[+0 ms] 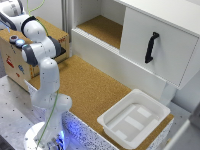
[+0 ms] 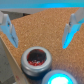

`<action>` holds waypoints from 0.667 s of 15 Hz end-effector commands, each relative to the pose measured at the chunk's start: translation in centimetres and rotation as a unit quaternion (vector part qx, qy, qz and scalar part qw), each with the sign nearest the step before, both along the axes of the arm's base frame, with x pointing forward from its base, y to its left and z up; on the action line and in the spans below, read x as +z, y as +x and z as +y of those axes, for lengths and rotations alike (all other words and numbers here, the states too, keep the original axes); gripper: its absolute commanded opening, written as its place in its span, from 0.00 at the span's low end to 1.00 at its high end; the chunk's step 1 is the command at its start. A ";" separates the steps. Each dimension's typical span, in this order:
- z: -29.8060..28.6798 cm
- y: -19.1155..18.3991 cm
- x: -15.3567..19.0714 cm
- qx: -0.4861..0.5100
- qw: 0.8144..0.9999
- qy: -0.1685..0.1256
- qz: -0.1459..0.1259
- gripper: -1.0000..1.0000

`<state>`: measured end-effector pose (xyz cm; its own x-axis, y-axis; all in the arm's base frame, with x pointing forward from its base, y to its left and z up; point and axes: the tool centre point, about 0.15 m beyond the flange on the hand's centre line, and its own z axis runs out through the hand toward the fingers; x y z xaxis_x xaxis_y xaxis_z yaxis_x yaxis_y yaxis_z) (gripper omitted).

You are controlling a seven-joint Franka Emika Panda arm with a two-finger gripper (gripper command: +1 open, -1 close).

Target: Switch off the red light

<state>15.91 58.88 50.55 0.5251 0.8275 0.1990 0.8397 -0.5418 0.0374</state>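
The tool point(image 2: 39, 31) hangs with its fingers point(image 2: 69, 31) spread wide apart over the cork bench point(image 2: 40, 22), near the red light point(image 2: 37, 59) and a glowing blue light point(image 2: 59, 79) beside it.

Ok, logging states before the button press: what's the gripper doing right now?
Gripper: open, holding nothing, fingers spread above the cork surface near the red button.

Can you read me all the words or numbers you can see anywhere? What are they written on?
No word or number can be read here.
Cardboard box: red and blue marks on its side, too small and blurred to read.
Red button: no lettering shows.
Blue lit button: no lettering shows.
White tray and white cabinet: plain, no text.
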 end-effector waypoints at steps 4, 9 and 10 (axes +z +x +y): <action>2.3 0.8 0.3 -0.022 0.998 -0.057 0.032 0.00; 2.9 1.4 -1.3 -0.007 0.996 -0.069 0.050 0.00; 3.1 1.6 -1.8 -0.003 0.996 -0.072 0.055 0.00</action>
<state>15.27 58.98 49.91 0.5475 0.8165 0.1832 0.8270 -0.5614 0.0308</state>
